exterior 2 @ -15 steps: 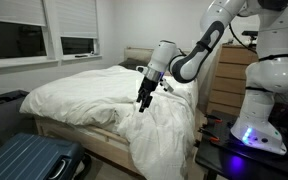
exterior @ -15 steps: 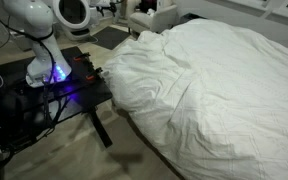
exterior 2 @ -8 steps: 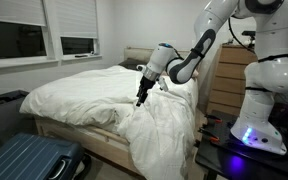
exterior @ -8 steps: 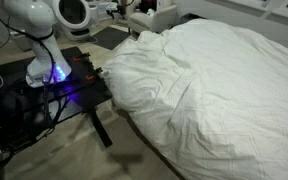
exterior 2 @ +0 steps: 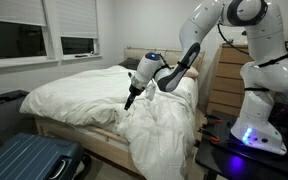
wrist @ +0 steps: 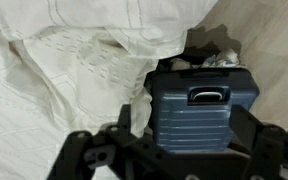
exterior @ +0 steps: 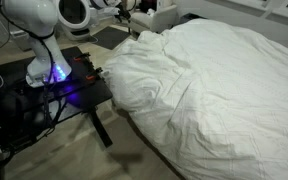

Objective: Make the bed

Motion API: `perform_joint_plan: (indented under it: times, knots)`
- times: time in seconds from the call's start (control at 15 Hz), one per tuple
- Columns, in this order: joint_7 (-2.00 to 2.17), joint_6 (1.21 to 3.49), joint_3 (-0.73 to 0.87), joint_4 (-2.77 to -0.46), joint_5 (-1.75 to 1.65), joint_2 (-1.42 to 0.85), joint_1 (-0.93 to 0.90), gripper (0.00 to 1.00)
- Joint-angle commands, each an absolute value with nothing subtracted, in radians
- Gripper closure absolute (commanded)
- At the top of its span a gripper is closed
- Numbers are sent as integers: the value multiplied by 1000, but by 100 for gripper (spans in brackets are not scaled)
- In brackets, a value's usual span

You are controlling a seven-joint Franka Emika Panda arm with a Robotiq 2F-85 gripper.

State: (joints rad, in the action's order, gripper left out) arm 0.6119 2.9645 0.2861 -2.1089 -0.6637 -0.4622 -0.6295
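Note:
The bed [exterior 2: 79, 95] fills the room's middle, with a puffy white duvet [exterior: 214, 90] rumpled and bunched toward one side edge. In an exterior view my gripper [exterior 2: 130, 100] hangs just over the duvet's folded edge, pointing down, on an arm that reaches in from the white robot [exterior 2: 264, 60]. In the wrist view the gripper [wrist: 189, 115] is open. Its two dark fingers [wrist: 134, 115] frame nothing but a blue suitcase [wrist: 204, 100] far below, and wrinkled duvet [wrist: 54, 70] lies to the left.
The blue suitcase [exterior 2: 29, 160] lies on the floor at the bed's corner. A black table with blue-glowing electronics [exterior: 64, 85] carries the robot base beside the bed. A wooden dresser [exterior 2: 229, 80] stands behind the arm, and windows [exterior 2: 24, 35] line the far wall.
The arm has swung the gripper sideways along the duvet's edge, toward the windows. The jaws stayed open and the duvet has not moved.

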Motion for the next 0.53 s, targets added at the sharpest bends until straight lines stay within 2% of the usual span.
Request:
perform_joint_plan:
  times: [0.0, 0.47]
  knots:
    - [742, 2890, 361, -2008, -677, -569, -714, 0]
    - [927, 2651, 365, -1925, -600, -641, -698, 0]
